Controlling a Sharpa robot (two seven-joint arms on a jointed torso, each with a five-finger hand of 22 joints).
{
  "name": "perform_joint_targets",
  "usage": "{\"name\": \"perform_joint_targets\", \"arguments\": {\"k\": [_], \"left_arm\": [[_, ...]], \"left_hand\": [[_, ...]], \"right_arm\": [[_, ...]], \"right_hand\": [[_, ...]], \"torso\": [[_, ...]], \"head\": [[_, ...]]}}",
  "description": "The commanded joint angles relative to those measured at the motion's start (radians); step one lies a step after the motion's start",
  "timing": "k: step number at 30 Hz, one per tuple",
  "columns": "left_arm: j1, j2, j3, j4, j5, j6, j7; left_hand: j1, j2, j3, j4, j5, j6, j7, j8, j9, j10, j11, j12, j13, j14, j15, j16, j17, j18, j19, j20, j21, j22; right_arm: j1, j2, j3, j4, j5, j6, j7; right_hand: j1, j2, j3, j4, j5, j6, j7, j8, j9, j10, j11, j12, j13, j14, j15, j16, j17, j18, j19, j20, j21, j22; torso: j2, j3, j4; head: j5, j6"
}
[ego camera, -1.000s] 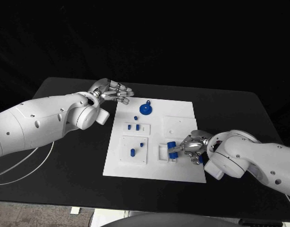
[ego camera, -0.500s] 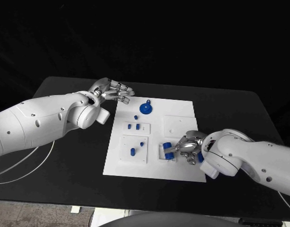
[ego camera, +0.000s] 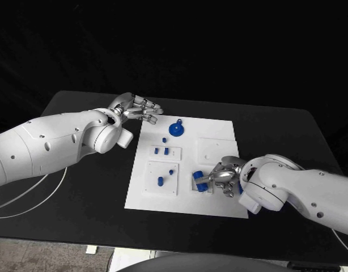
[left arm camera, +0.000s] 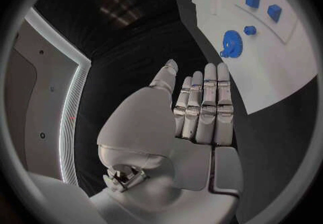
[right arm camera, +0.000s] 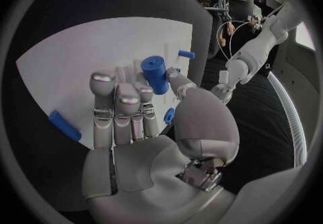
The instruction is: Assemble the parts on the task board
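The blue cylinder [right arm camera: 154, 73] sits pinched in the right hand [ego camera: 224, 179], thumb on one side and fingertips [right arm camera: 102, 79] on the other. In the head view this is at the lower middle of the white board [ego camera: 223, 207], over the raised white fixture there. We cannot tell whether the cylinder already touches the tray.

We judge the step in hand to be seating this cylinder. To do it well we would keep it lying on its side, line it over the rectangular tray before lowering, press straight down, and let go only once it lies in the tray. A tilt would likely jam it.

Other parts on the board: a blue gear [ego camera: 175, 130] near the upper edge, two small blue blocks [ego camera: 160, 151] in a shallow tray mid-left, and a blue peg [ego camera: 159, 182] in the tray below them.

The left hand [ego camera: 139, 109] hovers at the board's upper left corner, fingers straight and side by side, holding nothing.

The board lies on a black table [ego camera: 84, 170], with a white cable [ego camera: 27, 205] trailing at lower left. The background is dark.
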Motion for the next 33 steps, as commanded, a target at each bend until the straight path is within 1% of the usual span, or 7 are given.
{"name": "perform_joint_targets", "arguments": {"k": [1,8,13,21,26,30,33], "left_arm": [[0.001,0.003,0.001,0.002,-0.002,0.015,-0.001],[0.001,0.003,0.001,0.002,-0.002,0.015,-0.004],[0.001,0.003,0.001,0.002,-0.002,0.015,-0.005],[0.001,0.003,0.001,0.002,-0.002,0.014,-0.007],[0.001,0.001,0.001,0.002,-0.003,0.014,-0.008],[0.001,-0.001,0.001,0.003,-0.004,0.015,-0.010],[0.001,-0.002,0.001,0.003,-0.005,0.015,-0.010]], "left_hand": [[-0.003,-0.002,-0.005,0.001,0.007,-0.010,0.000,-0.004,0.001,-0.005,0.001,-0.004,0.001,-0.003,0.004,-0.003,0.001,-0.002,0.006,0.000,0.006,-0.003],[-0.005,-0.004,-0.006,0.002,0.006,-0.013,0.001,-0.004,0.001,-0.008,0.002,-0.004,0.001,-0.005,0.005,-0.003,0.002,-0.002,0.006,0.001,0.005,-0.006],[-0.006,-0.005,-0.008,0.003,0.005,-0.015,0.001,-0.004,0.001,-0.009,0.003,-0.004,0.001,-0.006,0.006,-0.003,0.002,-0.002,0.006,0.002,0.005,-0.008],[-0.007,-0.005,-0.009,0.003,0.006,-0.021,0.003,-0.003,0.001,-0.010,0.003,-0.004,0.001,-0.007,0.006,-0.003,0.002,-0.001,0.006,0.002,0.006,-0.013],[-0.007,-0.005,-0.009,0.003,0.006,-0.021,0.003,-0.003,0.001,-0.010,0.003,-0.004,0.001,-0.007,0.006,-0.003,0.002,-0.001,0.006,0.002,0.006,-0.013],[-0.005,-0.005,-0.009,0.002,0.006,-0.021,0.003,-0.003,0.001,-0.010,0.003,-0.004,0.001,-0.007,0.006,-0.003,0.003,-0.001,0.007,0.002,0.006,-0.016],[-0.005,-0.005,-0.009,0.002,0.006,-0.021,0.003,-0.003,0.001,-0.010,0.003,-0.004,0.001,-0.007,0.006,-0.003,0.003,-0.001,0.007,0.002,0.006,-0.016]], "right_arm": [[0.001,0.003,-0.002,-0.003,-0.013,0.014,-0.017],[0.002,0.009,-0.005,-0.011,-0.014,-0.002,-0.008],[0.003,0.010,-0.008,-0.012,-0.011,0.007,0.004],[0.003,0.006,-0.010,-0.009,-0.003,0.034,0.038],[0.003,-0.004,-0.010,-0.003,0.007,0.053,0.077],[0.002,-0.014,-0.010,0.003,0.002,0.061,0.098],[0.002,-0.018,-0.010,0.005,-0.006,0.060,0.104]], "right_hand": [[0.004,-0.008,-0.002,0.017,-0.014,0.001,0.002,0.003,-0.001,-0.003,-0.003,-0.002,-0.002,-0.003,-0.004,-0.001,-0.004,-0.006,0.050,0.001,-0.003,0.037],[-0.071,-0.078,-0.062,0.123,-0.059,-0.024,0.009,0.002,-0.007,-0.011,0.002,-0.014,-0.008,-0.006,-0.006,-0.015,-0.014,-0.004,0.049,-0.002,-0.014,0.035],[-0.009,-0.104,-0.209,0.291,-0.059,-0.046,0.014,0.003,-0.007,-0.018,0.006,-0.030,-0.013,-0.006,-0.004,-0.025,-0.013,-0.002,0.049,-0.001,-0.023,0.034],[0.005,-0.103,-0.239,0.289,-0.059,-0.052,0.015,0.004,-0.006,-0.021,0.007,-0.038,-0.015,-0.005,-0.003,-0.031,-0.011,0.000,0.049,0.000,-0.027,0.036],[0.075,-0.075,-0.247,0.257,-0.058,-0.044,0.014,0.004,-0.005,-0.016,0.006,-0.031,-0.011,-0.003,-0.003,-0.029,-0.005,-0.001,0.049,0.001,-0.023,0.039],[0.114,-0.016,-0.311,0.149,-0.025,-0.035,0.014,0.003,-0.004,-0.015,0.007,-0.022,-0.010,-0.002,0.000,-0.026,-0.001,0.003,0.050,0.005,-0.019,0.045],[0.135,0.006,-0.315,0.075,-0.003,-0.025,0.014,0.003,-0.004,-0.014,0.006,-0.016,-0.010,-0.002,-0.001,-0.024,0.001,0.003,0.050,0.005,-0.019,0.049]], "torso": [[0.000,-0.0001,-0.0010],[0.000,0.0002,0.0000],[0.000,0.0003,-0.0008],[0.000,0.0011,-0.0010],[0.000,0.0019,-0.0006],[0.000,0.0016,-0.0013],[0.000,0.0018,-0.0016]], "head": [[0.002,0.001],[0.002,0.001],[0.001,-0.001],[0.001,0.001],[0.001,0.002],[-0.001,0.001],[-0.001,0.003]]}}
